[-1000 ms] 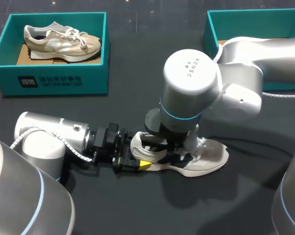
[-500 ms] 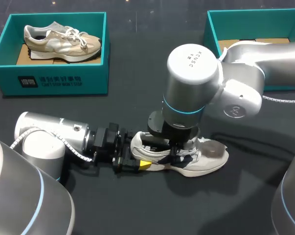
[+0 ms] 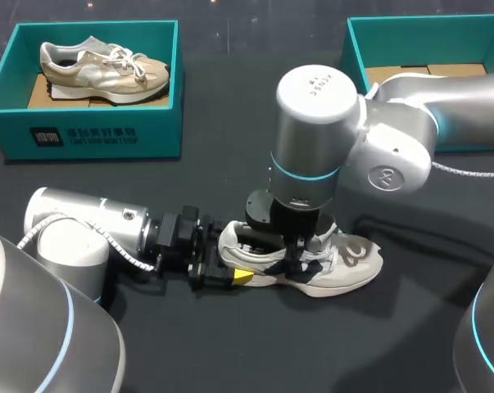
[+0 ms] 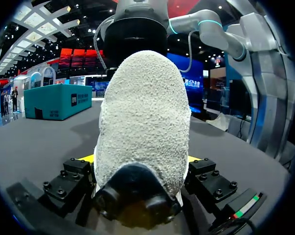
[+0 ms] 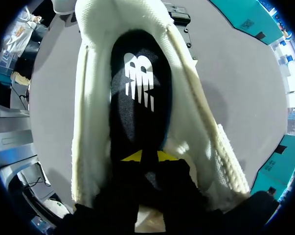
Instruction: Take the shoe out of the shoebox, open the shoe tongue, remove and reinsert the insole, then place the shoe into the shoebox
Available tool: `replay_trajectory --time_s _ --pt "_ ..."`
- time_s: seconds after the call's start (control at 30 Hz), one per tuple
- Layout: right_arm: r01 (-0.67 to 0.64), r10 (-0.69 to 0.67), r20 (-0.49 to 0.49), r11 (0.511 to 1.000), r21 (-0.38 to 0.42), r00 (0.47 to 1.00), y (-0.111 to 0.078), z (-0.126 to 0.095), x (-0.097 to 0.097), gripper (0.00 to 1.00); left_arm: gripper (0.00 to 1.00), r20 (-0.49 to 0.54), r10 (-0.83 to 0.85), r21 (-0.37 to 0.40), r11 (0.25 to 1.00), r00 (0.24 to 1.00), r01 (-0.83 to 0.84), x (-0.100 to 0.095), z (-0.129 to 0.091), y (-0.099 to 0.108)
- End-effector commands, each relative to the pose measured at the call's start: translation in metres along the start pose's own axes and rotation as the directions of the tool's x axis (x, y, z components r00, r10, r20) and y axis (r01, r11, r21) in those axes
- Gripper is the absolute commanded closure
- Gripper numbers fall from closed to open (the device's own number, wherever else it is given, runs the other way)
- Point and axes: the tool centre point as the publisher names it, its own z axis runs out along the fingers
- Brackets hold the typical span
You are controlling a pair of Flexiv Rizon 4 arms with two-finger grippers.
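The dark table [image 3: 230, 352] carries a teal shoebox [image 3: 91, 135] at 10 o'clock holding a beige shoe [image 3: 103, 70], and a second shoebox [image 3: 394, 33] at 2 o'clock. The white shoe [image 3: 353, 264] lies near 6 o'clock, toe towards 3 o'clock. The left gripper [image 4: 140, 158] clamps its heel from both sides. The right gripper [image 5: 142, 155] sits in the opening over the black insole [image 5: 140, 93]; whether it grips, I cannot tell. Since a second ago the right arm's wrist has turned, the shoe seemingly unmoved.
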Motion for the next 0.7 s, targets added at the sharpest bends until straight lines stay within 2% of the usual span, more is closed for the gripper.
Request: replay_trajectory --time_s 0.03,0.27,0.4,0.57,0.7 --pt "0.008 -0.008 -0.008 1.000 0.002 1.000 -0.002 0.023 0.016 1.00 1.00 -0.001 -0.001 -0.002 1.000 1.000 0.001 0.000 0.003 0.001" --pt "0.026 -0.026 -0.006 1.000 -0.007 1.000 -0.007 0.017 0.020 1.00 1.00 -0.001 -0.001 -0.002 1.000 1.000 0.001 0.000 0.003 0.001" --pt "0.025 -0.024 0.015 0.998 -0.059 1.000 -0.010 0.004 0.018 1.00 1.00 -0.001 -0.001 -0.002 1.000 1.000 0.001 0.000 0.003 0.001" --pt "0.039 -0.032 0.044 0.984 -0.171 0.999 -0.013 -0.015 0.013 1.00 1.00 -0.001 -0.001 -0.002 1.000 1.000 0.001 0.000 0.003 0.001" --pt "0.056 -0.045 0.054 0.971 -0.231 0.998 -0.014 -0.024 0.008 1.00 1.00 -0.001 -0.001 -0.002 1.000 1.000 0.001 0.000 0.003 0.001"
